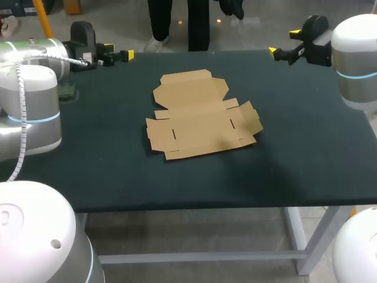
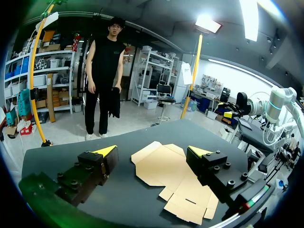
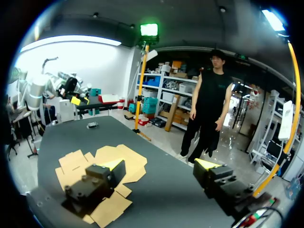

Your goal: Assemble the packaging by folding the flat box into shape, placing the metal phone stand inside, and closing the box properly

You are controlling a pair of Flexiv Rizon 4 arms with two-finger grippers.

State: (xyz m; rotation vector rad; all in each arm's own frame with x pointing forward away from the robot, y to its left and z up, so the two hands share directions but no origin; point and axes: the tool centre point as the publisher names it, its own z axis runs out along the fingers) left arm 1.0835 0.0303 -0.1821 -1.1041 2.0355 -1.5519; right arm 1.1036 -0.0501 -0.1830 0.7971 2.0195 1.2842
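The flat brown cardboard box [image 1: 200,121] lies unfolded on the middle of the dark table [image 1: 118,177], flaps spread. My left gripper [image 1: 116,53] hovers open over the far left corner, well away from the box. Over the far right edge my right gripper [image 1: 283,42] is likewise open and holds nothing. In the left wrist view the cardboard [image 2: 159,168] lies ahead of the open left gripper [image 2: 153,154]. In the right wrist view the cardboard [image 3: 73,161] lies ahead of and beside the open right gripper [image 3: 159,165]. A small dark object [image 3: 92,125], perhaps the stand, rests on the table beyond the box.
A dark greenish object [image 1: 66,90] sits at the table's left edge, partly hidden behind my left arm. Bare tabletop surrounds the box on all sides, with wide room toward the front edge.
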